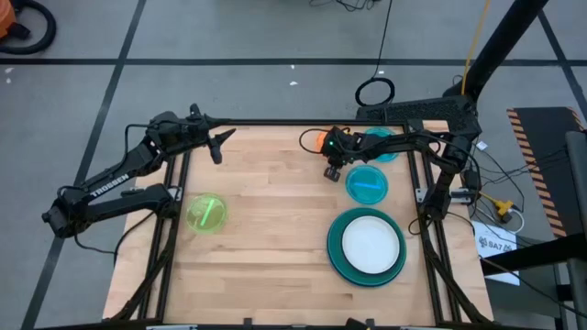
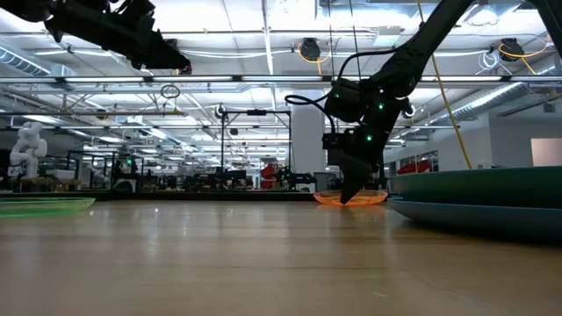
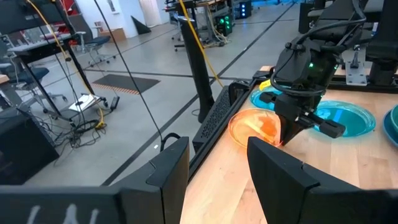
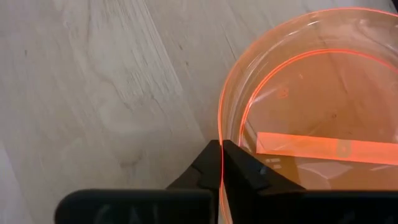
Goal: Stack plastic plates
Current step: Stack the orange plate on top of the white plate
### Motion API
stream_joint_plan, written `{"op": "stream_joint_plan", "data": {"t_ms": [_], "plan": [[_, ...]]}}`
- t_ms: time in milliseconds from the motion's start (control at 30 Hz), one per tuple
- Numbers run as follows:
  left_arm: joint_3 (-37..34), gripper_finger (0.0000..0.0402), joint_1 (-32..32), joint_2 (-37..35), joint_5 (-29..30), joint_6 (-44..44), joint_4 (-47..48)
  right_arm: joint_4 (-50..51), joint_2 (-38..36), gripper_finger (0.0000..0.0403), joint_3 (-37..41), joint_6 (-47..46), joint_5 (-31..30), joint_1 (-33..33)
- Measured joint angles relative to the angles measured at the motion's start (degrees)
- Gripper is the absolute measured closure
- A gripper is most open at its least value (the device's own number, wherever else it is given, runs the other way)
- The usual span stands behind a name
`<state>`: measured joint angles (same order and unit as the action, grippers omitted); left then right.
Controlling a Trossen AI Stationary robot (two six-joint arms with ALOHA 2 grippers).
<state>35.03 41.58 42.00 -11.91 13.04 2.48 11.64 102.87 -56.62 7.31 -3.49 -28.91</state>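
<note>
Right now: right gripper (image 4: 221, 163) pinched tight on the near rim of the orange plate (image 4: 311, 99), down at the table's (image 1: 266, 229) far edge. Just beside that plate, two cyan ones, one (image 1: 367, 183) lying toward the near side of the table and one (image 1: 383, 147) mostly hidden under the right arm. Further toward the near edge from the orange plate, white plate (image 1: 371, 242) sitting in the big teal one (image 1: 336, 259). Well off to the left, lime green plate (image 1: 205, 214). Left gripper (image 1: 216, 147) hanging up in the air with fingers parted, holding nothing.
</note>
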Motion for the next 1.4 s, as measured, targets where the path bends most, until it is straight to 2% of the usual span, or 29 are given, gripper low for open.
{"op": "stream_joint_plan", "data": {"t_ms": [333, 1400], "plan": [[0.00, 0.0231, 0.02, 0.00, -0.01, 0.04, 0.00, 0.40, -1.29, 0.0401, 0.11, -0.65, 0.74, 2.51], [0.00, 0.0231, 0.02, 0.00, -0.01, 0.02, 0.44, 0.98, -18.24, 0.0403, 0.11, -9.74, 2.46, 17.02]]}}
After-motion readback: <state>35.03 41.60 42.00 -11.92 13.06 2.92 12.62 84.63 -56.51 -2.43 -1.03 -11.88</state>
